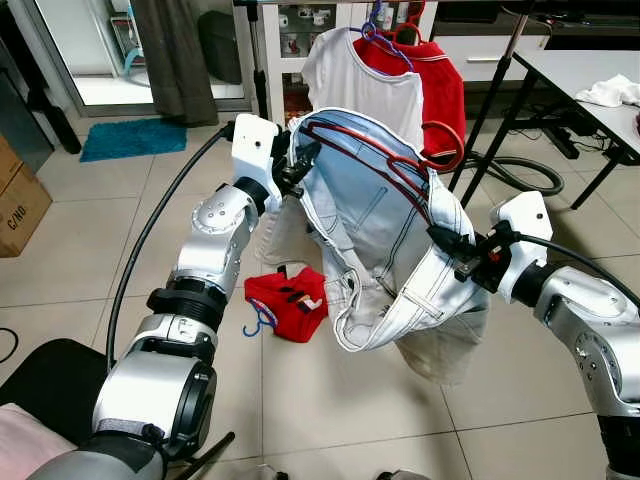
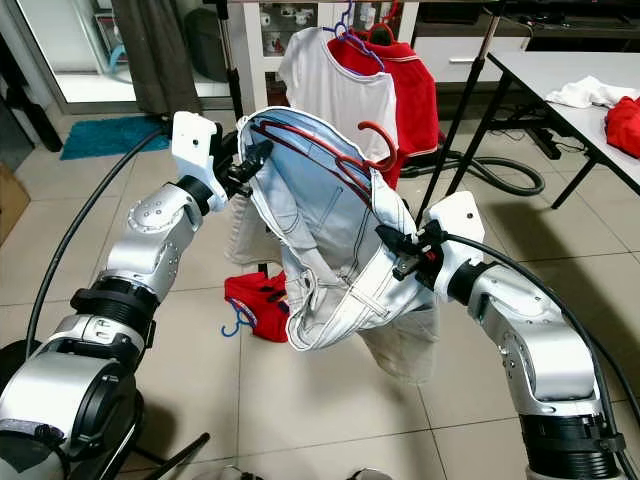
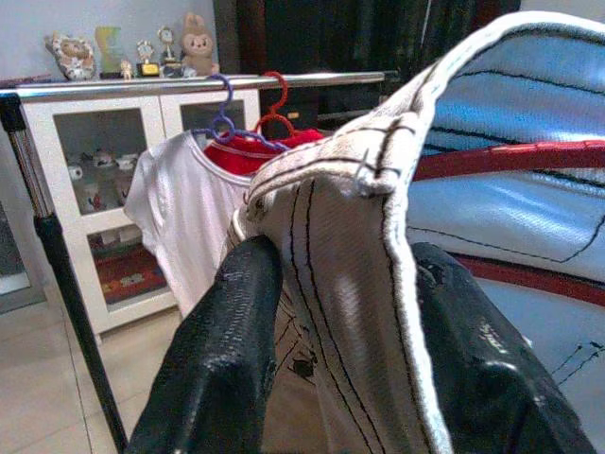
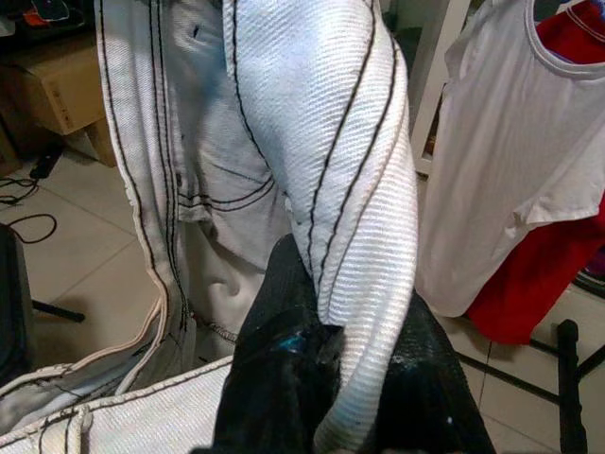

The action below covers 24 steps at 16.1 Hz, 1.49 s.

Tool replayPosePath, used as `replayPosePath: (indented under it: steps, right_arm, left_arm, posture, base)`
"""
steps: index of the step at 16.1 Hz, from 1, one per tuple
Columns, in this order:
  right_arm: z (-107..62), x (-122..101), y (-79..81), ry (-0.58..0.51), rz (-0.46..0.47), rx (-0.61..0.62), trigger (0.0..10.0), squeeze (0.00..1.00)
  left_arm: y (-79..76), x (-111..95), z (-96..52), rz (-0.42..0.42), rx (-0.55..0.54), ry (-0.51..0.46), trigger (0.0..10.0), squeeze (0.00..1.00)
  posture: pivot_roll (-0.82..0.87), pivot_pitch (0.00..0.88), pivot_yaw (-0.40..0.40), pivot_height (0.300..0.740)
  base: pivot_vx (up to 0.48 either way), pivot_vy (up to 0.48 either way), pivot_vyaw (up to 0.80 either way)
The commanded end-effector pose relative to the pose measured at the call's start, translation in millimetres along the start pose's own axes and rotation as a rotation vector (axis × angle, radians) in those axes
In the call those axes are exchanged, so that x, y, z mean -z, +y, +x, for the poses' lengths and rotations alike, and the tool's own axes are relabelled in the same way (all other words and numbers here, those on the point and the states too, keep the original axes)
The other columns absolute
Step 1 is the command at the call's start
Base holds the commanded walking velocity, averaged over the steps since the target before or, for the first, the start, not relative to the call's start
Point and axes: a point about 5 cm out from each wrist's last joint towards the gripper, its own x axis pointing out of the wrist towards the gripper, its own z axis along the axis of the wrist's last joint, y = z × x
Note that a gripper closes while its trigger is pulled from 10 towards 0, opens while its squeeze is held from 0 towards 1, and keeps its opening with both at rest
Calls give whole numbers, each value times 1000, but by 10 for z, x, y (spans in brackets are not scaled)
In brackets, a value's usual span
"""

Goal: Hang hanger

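We've got the left gripper (image 1: 293, 176) and right gripper (image 1: 452, 246) both clamped on the waistband of the jeans (image 1: 385, 240), held up before the rack (image 3: 189, 83), red hanger (image 1: 400, 160) inside them.

The jeans (image 1: 385, 240) hang between the two grippers, left gripper (image 1: 296, 172) at their upper left edge, right gripper (image 1: 447, 243) at their right. A hanger (image 1: 400, 160) sits inside the jeans. Behind them two shirts (image 1: 385, 85) hang on a rack (image 3: 189, 83). On the floor (image 1: 90, 240) below lies a cloth (image 1: 290, 300); a table (image 1: 590, 75) stands at right.
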Motion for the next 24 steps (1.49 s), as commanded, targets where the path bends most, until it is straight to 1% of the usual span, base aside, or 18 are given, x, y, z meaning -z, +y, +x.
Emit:
replayPosePath:
  steps: [1,8,14,16,18,20,21,22,23,24]
  right_arm:
    - [4,-186,28,-73,-31,-13,0,0]
    - [-28,-158,34,-44,-52,-34,0,0]
    - [-65,-150,29,-18,-72,-51,0,0]
    - [-82,-135,33,13,-99,-70,0,0]
    - [-115,-24,92,113,-167,-136,0,0]
    - [-140,159,167,212,-153,-177,0,0]
    - [-218,352,233,305,-119,-180,0,0]
    - [-247,377,247,320,-113,-179,0,0]
    - [-296,402,253,340,-104,-173,0,0]
    - [-323,415,252,356,-103,-173,0,0]
  left_arm:
    - [5,-46,35,24,-3,-5,0,0]
    - [18,-50,39,33,5,-7,0,0]
    - [67,14,-16,50,7,21,0,0]
    - [82,49,-31,56,1,41,0,0]
    - [84,66,-36,64,6,58,0,0]
    - [78,72,-32,93,45,90,0,0]
    - [62,137,-55,138,150,172,0,0]
    - [54,165,-72,152,183,195,0,0]
    - [31,231,-110,159,248,245,0,0]
    - [21,272,-137,165,284,278,0,0]
  posture:
    - [-135,0,31,740]
    - [-146,0,30,740]
    - [-157,0,14,740]
    - [-167,0,-1,740]
    - [-168,0,-13,740]
    - [-164,22,-13,740]
    - [-163,60,-6,740]
    - [-166,72,-1,740]
    - [-169,85,3,740]
    - [-171,95,5,740]
  base:
    - [0,0,0]
    - [0,0,0]
    - [0,0,0]
    - [0,0,0]
    - [0,0,0]
    - [0,0,0]
    - [0,0,0]
    - [0,0,0]
    - [0,0,0]
    - [0,0,0]
